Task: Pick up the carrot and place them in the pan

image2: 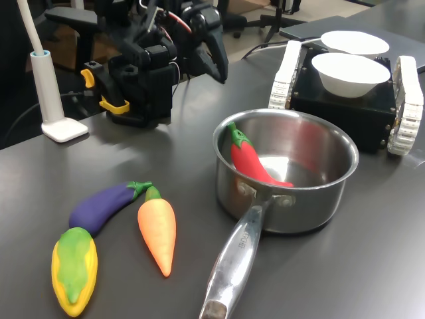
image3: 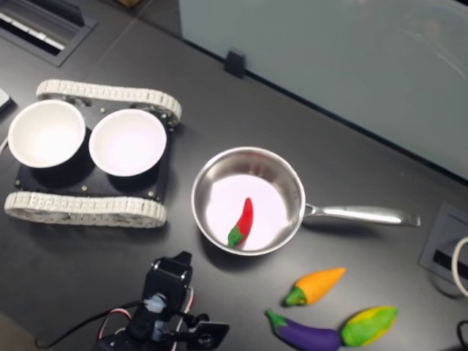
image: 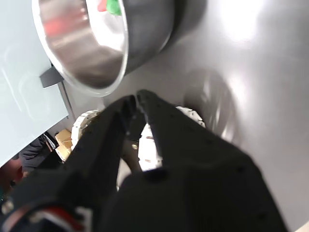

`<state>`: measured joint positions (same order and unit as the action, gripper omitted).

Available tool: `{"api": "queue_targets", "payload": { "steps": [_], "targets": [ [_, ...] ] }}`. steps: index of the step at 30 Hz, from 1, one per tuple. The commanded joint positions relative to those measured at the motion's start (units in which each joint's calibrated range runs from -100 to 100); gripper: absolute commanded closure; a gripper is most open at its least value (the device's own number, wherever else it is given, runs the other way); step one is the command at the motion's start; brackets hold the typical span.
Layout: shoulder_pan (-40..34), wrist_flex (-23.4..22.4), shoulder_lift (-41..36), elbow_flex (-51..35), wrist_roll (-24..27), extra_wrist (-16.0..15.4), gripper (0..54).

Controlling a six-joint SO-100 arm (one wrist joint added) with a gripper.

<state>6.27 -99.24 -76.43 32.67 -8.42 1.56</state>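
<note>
Jaws (image: 136,99) nearly closed w/ nothing between them, arm pulled back over its base (image2: 143,83), well apart from the carrot (image2: 158,227), which lies on the dark surface (image2: 372,266) beside an eggplant (image2: 106,205) & corn cob (image2: 74,269). The pan (image2: 332,143) holds only a red chili pepper (image2: 251,158). Pick looks not yet begun; next move calls for opening, swinging past the pan & dropping over the carrot's thick middle.
</note>
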Motion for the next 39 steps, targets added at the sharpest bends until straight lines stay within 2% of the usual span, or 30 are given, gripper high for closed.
{"api": "queue_targets", "payload": {
  "steps": [1,19,39],
  "targets": [
    [2.67,-0.68,2.58,-7.18,-0.73,-0.97,53.4],
    [11.39,-0.51,10.17,-26.63,0.20,-0.97,53.4],
    [20.22,-0.42,23.92,-43.35,0.93,-0.97,53.3]
  ]
}}
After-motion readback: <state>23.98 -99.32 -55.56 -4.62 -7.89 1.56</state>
